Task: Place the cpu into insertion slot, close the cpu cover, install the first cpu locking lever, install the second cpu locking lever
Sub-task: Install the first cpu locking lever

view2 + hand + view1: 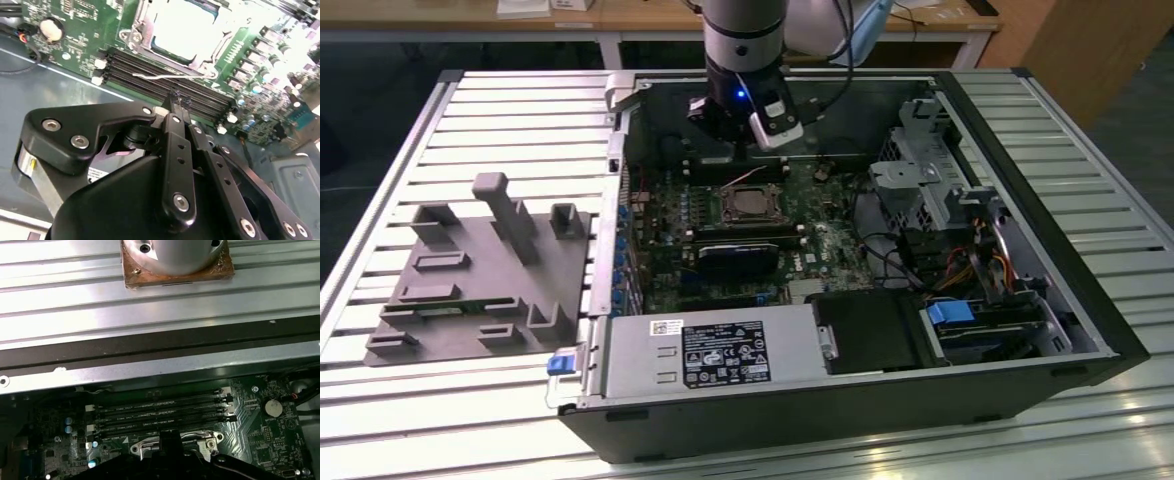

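Note:
The cpu (750, 203) lies flat in the insertion slot (726, 188) on the green motherboard; in the second wrist view its bright metal top (187, 25) sits inside the socket. The cpu cover (135, 35) is a silvery frame lying down around the chip. A thin silvery locking lever (160, 76) runs along the socket's edge over the memory slots. My gripper (176, 102) is shut with nothing between its fingers, its tips just beside that lever. In the exterior view the gripper (750, 165) hangs over the board's far side, close behind the socket.
Long black memory slots (160, 412) lie between the socket and the case wall. A coin cell (272, 407) sits on the board. The power supply (707, 355), a black block (874, 330) and a drive cage (921, 170) crowd the case. A grey fixture (480, 270) stands outside it.

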Tool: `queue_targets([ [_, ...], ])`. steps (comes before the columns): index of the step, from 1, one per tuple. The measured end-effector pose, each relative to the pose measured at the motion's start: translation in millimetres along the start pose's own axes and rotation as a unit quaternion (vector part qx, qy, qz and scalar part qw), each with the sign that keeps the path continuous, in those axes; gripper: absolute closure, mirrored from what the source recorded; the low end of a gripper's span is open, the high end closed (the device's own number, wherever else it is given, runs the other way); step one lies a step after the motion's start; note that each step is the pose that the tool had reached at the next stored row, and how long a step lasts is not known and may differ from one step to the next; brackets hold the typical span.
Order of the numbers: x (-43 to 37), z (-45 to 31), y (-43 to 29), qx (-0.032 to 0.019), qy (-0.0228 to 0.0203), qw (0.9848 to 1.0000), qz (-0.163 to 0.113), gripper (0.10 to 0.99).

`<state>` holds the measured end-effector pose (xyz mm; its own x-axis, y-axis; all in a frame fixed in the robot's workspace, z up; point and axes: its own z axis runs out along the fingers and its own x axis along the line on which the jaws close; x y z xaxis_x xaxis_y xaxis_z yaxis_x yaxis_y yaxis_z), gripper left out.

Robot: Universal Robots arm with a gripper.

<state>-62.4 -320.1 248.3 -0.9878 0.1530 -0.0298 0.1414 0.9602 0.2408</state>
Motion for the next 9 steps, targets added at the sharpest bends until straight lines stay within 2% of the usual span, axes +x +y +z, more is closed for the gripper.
queue_targets([
  [4,0.1,1.9,-0.4,-0.0027,-0.0163,0.9999,-0.004,0.984],
  [9,1.0,5.9,-1.6,-0.005,-0.0311,0.9995,-0.008,0.984],
])
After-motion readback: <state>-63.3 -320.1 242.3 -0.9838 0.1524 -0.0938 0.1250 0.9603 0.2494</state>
